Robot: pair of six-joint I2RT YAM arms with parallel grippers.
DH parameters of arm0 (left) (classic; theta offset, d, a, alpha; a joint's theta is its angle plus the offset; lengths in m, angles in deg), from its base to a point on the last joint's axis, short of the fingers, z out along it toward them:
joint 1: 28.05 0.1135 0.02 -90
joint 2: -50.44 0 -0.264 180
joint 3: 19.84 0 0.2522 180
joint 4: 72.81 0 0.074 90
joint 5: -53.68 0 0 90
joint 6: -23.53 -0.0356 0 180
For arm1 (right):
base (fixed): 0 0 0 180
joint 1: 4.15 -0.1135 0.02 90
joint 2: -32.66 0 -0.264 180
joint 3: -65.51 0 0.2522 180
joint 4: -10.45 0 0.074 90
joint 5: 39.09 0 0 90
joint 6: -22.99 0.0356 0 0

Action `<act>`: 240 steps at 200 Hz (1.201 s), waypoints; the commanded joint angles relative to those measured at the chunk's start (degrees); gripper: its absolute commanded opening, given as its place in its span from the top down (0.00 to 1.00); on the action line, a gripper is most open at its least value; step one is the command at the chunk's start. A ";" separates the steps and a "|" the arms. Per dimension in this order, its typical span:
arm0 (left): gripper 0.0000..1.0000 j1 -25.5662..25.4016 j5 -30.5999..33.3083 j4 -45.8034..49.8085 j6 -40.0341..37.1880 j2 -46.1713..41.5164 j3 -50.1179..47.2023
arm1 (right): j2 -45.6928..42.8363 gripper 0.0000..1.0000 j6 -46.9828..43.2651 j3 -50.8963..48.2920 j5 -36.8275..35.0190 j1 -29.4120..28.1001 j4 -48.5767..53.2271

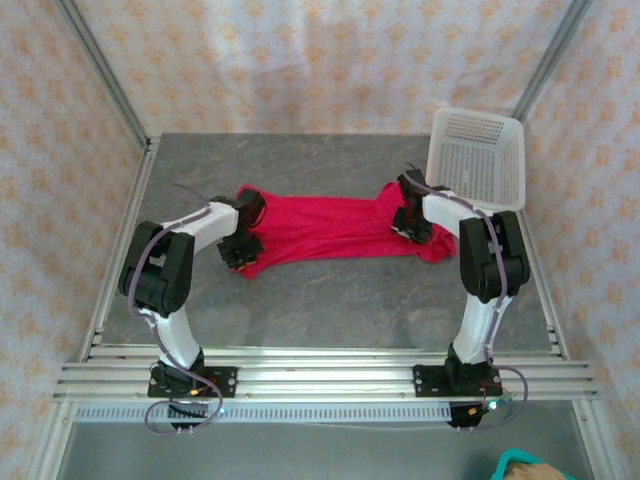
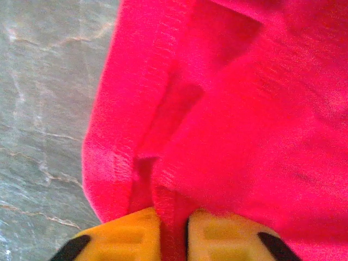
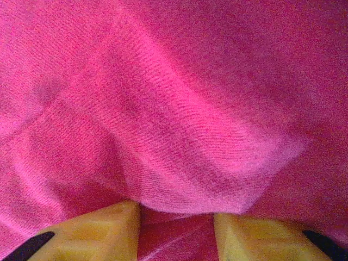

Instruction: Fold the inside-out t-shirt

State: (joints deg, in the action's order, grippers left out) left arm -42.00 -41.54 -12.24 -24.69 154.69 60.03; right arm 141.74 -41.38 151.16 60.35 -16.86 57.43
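T-shirt bunched lengthwise; left gripper pinches its edge; right gripper jaws half-spread around cloth, grip unclear. Draw ends apart evenly.

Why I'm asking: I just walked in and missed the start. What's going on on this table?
Two robot arms are working on a red-pink t-shirt lying stretched sideways across the table, not yet folded. The left gripper is shut on fabric at its left end. The right gripper is at the right end with cloth between its spread fingers; whether it grips is unclear. A white mesh basket sits at the far right.
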 commanded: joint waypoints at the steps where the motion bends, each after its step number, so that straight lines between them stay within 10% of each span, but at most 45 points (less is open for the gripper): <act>1: 0.96 0.85 2.52 2.37 -0.30 -1.60 0.49 | 0.96 0.59 -0.85 0.55 0.81 -0.46 1.04; 101: 1.00 4.77 -8.69 4.78 -14.36 -17.33 16.16 | 5.10 0.79 -2.06 3.05 -0.88 -0.39 3.77; 176: 1.00 13.65 -24.61 -7.19 -12.67 3.17 22.78 | 5.20 0.81 -2.84 3.64 -1.36 -0.32 4.93; 191: 0.89 15.34 -23.28 -5.75 -12.63 8.54 28.66 | 5.21 0.81 -3.04 3.91 -1.42 -0.38 5.22; 217: 0.40 16.38 -10.13 2.04 -15.09 11.21 38.06 | 5.25 0.81 -3.04 4.13 -0.72 -0.46 5.11; 240: 0.38 14.03 1.26 7.06 -17.23 6.84 36.85 | 5.26 0.81 -3.03 3.78 -0.49 -0.51 4.61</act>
State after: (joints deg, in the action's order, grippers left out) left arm -26.00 -54.19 -13.40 -38.42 167.65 95.57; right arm 144.69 -43.59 155.16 60.78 -16.99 59.44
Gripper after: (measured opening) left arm 0.618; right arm 0.192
